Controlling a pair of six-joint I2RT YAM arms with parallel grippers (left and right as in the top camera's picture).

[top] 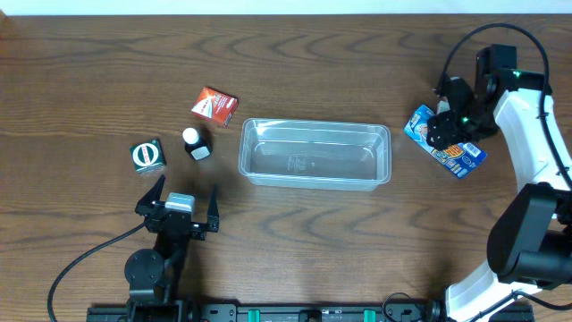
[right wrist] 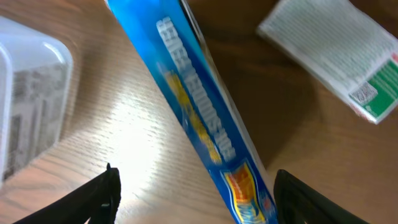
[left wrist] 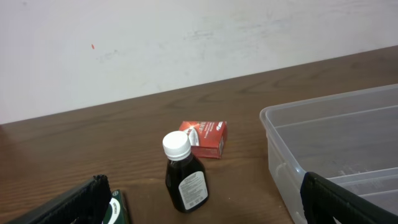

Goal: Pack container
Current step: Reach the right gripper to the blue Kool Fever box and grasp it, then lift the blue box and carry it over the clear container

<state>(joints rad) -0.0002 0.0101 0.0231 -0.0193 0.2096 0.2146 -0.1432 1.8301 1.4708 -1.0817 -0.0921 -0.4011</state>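
- The left pincer (top: 187, 191) was found spread wide, with nothing held.
- The right pincer (right wrist: 196, 177) was found spread about a blue box (right wrist: 199, 118), with a gap seen on each side.
- The container (top: 268, 152) was noted between the two pincers, apart from both.
- A bottle (left wrist: 185, 177) and a red box (left wrist: 205, 138) were recorded ahead of the left pincer.

One clear, shallow rectangular plastic tray (top: 315, 152). One small dark bottle with a white cap (top: 196, 143). Three cardboard boxes: one red-and-white box (top: 214, 105), one green-and-white box (top: 147, 156), one longer blue box with orange print (top: 465, 158). One flat white printed pack with a green edge (right wrist: 333, 53), seen clearly only from the right wrist.
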